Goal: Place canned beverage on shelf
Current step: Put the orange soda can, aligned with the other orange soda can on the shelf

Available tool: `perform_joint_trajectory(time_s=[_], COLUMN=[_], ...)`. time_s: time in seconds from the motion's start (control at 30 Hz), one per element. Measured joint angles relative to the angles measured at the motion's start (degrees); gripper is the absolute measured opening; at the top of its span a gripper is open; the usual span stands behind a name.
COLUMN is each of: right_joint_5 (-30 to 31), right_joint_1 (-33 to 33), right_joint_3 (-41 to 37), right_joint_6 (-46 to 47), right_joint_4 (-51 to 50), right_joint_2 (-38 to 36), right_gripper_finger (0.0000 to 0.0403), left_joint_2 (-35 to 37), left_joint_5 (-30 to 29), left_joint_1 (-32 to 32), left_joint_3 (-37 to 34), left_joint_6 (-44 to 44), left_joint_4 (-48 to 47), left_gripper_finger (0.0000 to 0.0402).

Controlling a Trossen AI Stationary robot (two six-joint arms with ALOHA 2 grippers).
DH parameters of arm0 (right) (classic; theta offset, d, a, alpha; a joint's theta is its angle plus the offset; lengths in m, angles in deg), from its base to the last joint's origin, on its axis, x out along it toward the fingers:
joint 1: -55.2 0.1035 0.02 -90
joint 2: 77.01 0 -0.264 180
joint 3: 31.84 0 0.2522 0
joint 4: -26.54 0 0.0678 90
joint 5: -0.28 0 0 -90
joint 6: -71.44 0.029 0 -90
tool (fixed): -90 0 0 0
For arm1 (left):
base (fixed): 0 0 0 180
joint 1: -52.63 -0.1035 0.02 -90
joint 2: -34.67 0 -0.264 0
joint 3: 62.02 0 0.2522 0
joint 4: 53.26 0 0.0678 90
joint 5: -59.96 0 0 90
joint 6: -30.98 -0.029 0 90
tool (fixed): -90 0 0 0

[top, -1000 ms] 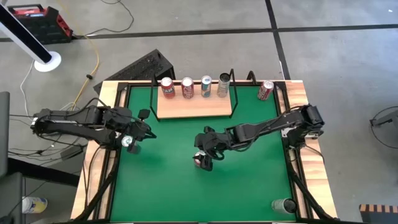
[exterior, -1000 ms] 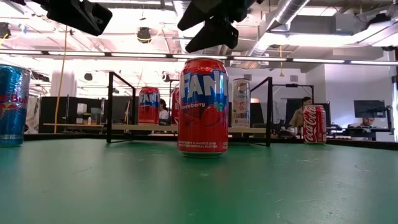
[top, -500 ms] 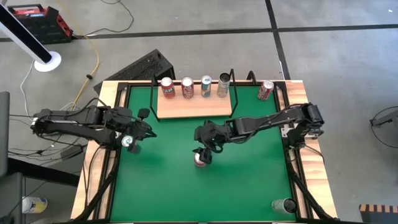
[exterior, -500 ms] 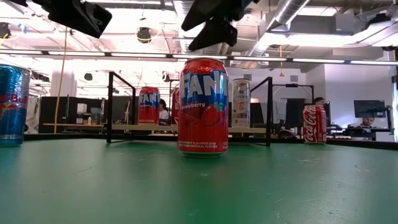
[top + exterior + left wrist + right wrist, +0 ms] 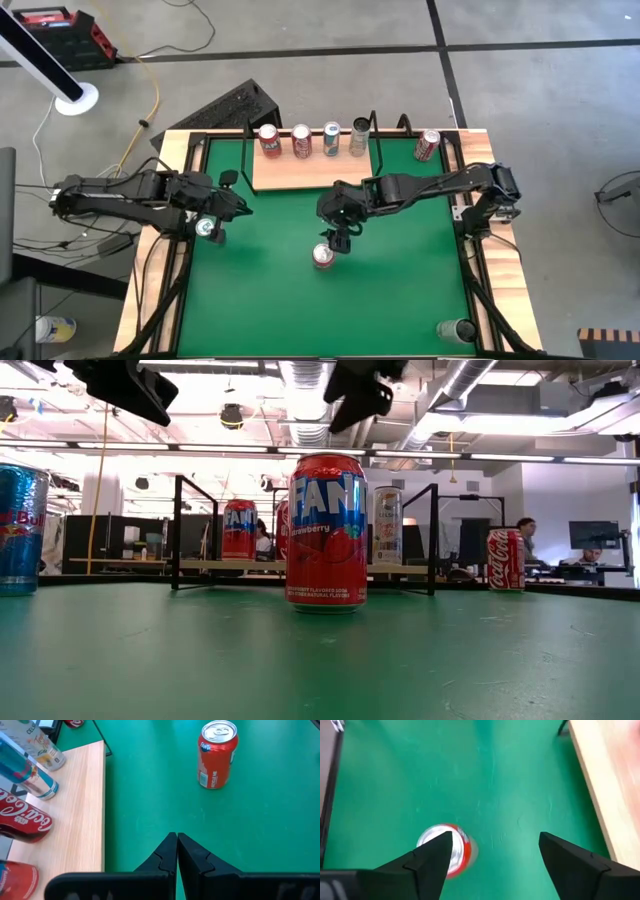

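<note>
The red can (image 5: 323, 257) stands upright on the green table (image 5: 400, 290), clear of the shelf (image 5: 312, 171). Right gripper (image 5: 341, 239), jaws spread and empty, hangs just shelf-side above it; left gripper (image 5: 208, 230), clenched, waits farther off

The red can (image 5: 326, 532) is showing glossy printed metal with a bright silver lid, standing on the table's (image 5: 400, 300) matt green cloth. Behind the can, the shelf (image 5: 312, 172) is showing smooth pale wood and thin black metal rods.
</note>
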Motion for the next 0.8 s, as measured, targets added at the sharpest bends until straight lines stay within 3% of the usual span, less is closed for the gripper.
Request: perform_joint_trajectory(time_s=[0.33,0.8], right_joint_5=[0.79,1.12], right_joint_1=[2.39,8.35], right_joint_3=[0.00,-0.68], right_joint_6=[-2.76,-2.83], right_joint_4=[-0.08,1.56], right_joint_2=[0.02,6.43], right_gripper_finger=[0.0391,0.0395], left_joint_2=[0.00,0.00], left_joint_5=[-1.32,0.68], left_joint_1=[-0.01,-0.01], left_joint_3=[0.00,0.00], left_joint_6=[-0.03,-3.16], left_joint_4=[0.02,-0.44], left_gripper_finger=[0.0000,0.0000])
